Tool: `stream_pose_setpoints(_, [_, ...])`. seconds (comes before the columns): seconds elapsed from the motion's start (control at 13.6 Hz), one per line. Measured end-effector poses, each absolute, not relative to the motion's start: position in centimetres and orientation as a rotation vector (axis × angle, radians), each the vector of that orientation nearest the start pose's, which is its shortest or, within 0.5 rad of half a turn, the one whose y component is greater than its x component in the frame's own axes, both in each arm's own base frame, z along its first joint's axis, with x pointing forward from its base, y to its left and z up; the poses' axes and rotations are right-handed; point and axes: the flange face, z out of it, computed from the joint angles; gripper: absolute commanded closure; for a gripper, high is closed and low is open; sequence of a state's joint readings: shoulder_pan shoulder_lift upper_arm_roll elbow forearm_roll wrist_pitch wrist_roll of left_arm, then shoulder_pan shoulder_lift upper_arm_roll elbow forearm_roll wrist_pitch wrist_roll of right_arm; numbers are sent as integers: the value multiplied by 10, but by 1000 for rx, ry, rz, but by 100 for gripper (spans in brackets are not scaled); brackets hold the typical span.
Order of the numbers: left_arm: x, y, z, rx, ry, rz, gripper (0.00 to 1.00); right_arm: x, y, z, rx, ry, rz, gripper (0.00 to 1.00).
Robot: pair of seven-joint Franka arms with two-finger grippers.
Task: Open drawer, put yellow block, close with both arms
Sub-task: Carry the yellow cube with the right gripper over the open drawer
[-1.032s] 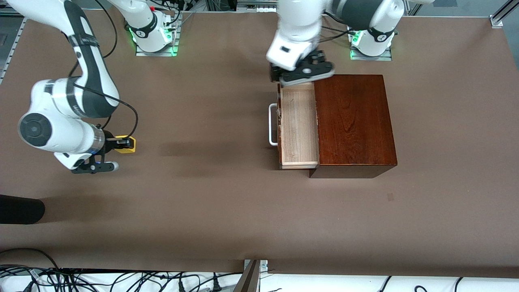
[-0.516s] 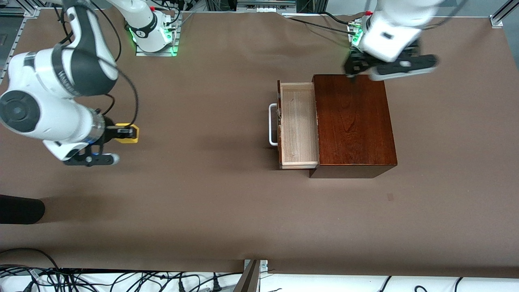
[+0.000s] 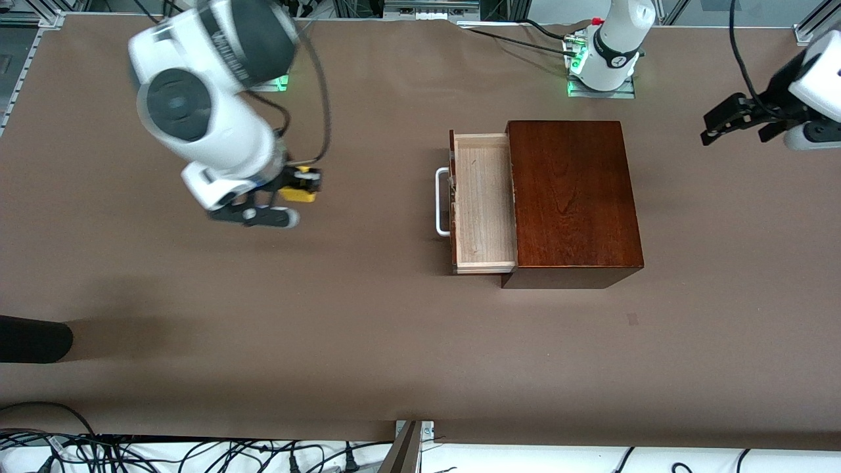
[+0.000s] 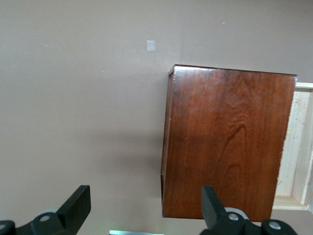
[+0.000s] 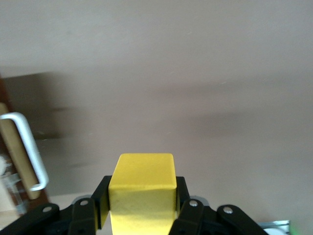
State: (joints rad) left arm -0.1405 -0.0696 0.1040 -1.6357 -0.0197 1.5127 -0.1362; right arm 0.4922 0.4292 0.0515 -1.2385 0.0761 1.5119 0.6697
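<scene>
The drawer stands pulled out of the dark-brown wooden box, its pale tray bare, its white bar handle toward the right arm's end. My right gripper is shut on the yellow block and holds it up over the bare table, between the right arm's base and the drawer. The block fills the jaws in the right wrist view, where the handle also shows. My left gripper is open and empty, up over the table at the left arm's end, off the box.
A dark object lies at the table's edge at the right arm's end. Cables run along the near edge. A small mark sits on the table nearer the camera than the box.
My right gripper has lifted the yellow block off the table and carried it toward the drawer. My left gripper has swung from over the drawer, across the box, out to the left arm's end.
</scene>
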Motion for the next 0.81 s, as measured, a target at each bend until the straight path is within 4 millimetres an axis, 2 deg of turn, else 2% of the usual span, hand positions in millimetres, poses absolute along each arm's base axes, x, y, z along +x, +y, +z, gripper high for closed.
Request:
stream_pose_setpoints(0.29, [531, -22, 599, -3162, -149, 52, 0, 535, 448, 504, -3116, 305, 224, 79])
stream_pose_setpoints(0.52, [530, -32, 597, -3162, -120, 50, 0, 508, 502, 509, -3062, 376, 157, 79])
stream_pose_setpoints(0.59, [530, -36, 598, -3162, -111, 49, 0, 499, 518, 504, -3050, 404, 148, 79])
stream_pose_setpoints(0.81, [529, -37, 596, -3162, -108, 55, 0, 474, 568, 469, -3017, 506, 132, 79])
